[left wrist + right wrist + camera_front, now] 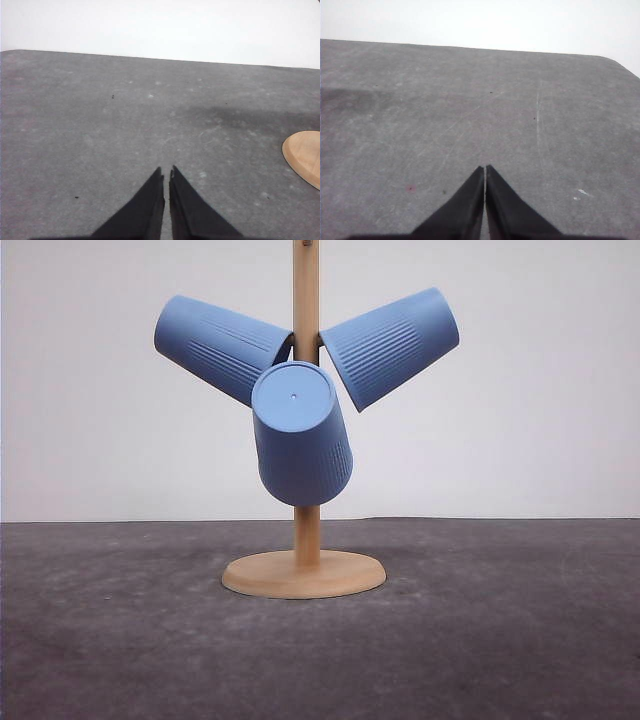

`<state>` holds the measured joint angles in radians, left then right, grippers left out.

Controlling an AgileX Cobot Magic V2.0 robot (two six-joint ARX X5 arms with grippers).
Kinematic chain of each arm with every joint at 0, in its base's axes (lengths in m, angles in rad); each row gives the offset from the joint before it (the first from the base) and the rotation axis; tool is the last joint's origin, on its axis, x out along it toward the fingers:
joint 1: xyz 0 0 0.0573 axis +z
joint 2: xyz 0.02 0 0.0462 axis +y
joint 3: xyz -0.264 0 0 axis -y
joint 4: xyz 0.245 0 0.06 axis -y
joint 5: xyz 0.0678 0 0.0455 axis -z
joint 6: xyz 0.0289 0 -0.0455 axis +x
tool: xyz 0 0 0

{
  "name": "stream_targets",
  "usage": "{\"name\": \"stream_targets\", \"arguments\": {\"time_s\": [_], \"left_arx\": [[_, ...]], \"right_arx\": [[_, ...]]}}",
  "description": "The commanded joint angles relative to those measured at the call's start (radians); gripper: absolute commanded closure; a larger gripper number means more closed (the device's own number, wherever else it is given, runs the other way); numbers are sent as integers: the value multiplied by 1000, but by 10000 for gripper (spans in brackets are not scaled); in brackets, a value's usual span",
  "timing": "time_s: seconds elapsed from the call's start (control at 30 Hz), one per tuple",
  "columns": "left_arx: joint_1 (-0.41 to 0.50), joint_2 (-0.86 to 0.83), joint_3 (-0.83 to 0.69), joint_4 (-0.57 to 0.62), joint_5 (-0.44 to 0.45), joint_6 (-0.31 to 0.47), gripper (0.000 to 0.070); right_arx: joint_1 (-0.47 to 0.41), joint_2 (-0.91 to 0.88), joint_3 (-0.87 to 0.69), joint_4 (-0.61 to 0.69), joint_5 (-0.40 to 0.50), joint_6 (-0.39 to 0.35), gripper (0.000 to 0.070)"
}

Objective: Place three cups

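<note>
Three light-blue matte ribbed tumblers hang mouth-first on the pegs of a pale wooden stand with a round base, seen in the front view on the grey worktop. The left cup slants up and outward to the robot's left. The right cup mirrors it. The middle cup points its flat base at the camera, tilted slightly up. All three look seated on pegs; none lies on the worktop.

Left gripper: fingers pressed together at the tips, nothing between them, over bare worktop. An edge of the stand's base shows off to one side of it, well apart. Right gripper: likewise closed and empty, bare grey surface ahead of it.

Handling, by judgement: the cups look light, stiff and thin-walled, probably plastic. The matte ribbing should give the pads some bite, but the taper could let a cup slide toward its narrow end under a squeeze. Best hold seems across the ribbed wall about mid-height, jaws square to the cup's axis. Each must be drawn along its peg, not pulled sideways, or the stand could tip.

Judged from the task wording, the cups may already be placed.
</note>
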<state>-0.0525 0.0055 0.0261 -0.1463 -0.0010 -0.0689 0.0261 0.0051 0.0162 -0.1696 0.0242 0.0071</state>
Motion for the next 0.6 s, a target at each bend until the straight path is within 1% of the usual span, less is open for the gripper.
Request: {"name": "stream_targets", "arguments": {"time_s": [0.0,0.57], "left_arx": [[1,0,-14,11,-1,-2,700],[1,-1,-14,11,-1,-2,700]], "right_arx": [[3,-2,-4,12,2,12,700],[3,-2,-4,12,2,12,699]]}}
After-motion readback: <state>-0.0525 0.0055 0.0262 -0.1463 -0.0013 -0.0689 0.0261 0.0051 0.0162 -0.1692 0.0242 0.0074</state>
